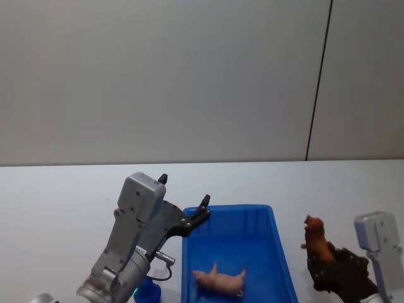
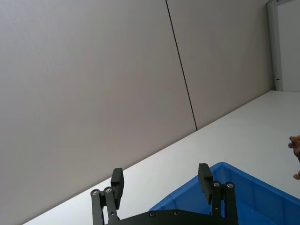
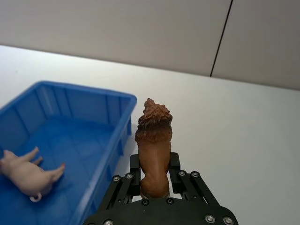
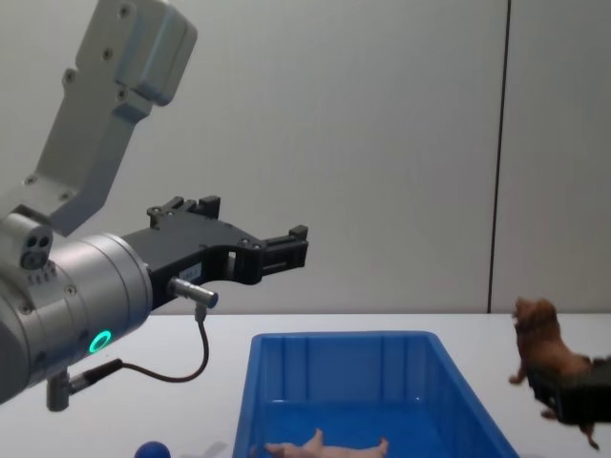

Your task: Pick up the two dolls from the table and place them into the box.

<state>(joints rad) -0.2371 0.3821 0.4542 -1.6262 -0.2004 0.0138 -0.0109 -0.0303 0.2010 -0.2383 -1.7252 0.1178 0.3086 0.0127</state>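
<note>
The blue box [image 1: 278,249] [image 3: 119,101] [image 4: 458,377] [image 2: 262,187] stands on the white table [image 1: 57,202]. The pale pink doll [image 1: 219,281] [image 3: 26,176] [image 4: 325,446] lies on its floor. My right gripper [image 1: 323,265] [image 3: 154,176] [image 4: 563,396] is shut on the brown lion-like doll [image 1: 315,238] [image 3: 153,145] [image 4: 539,353], held upright in the air to the right of the box. Raised over the box's left rim, my left gripper [image 1: 184,201] [image 2: 161,183] [image 4: 291,250] is open and holds nothing.
A small blue ball [image 4: 151,449] [image 1: 148,289] rests on the table left of the box, beneath my left arm. A grey wall with a dark vertical seam [image 1: 319,79] rises behind the table.
</note>
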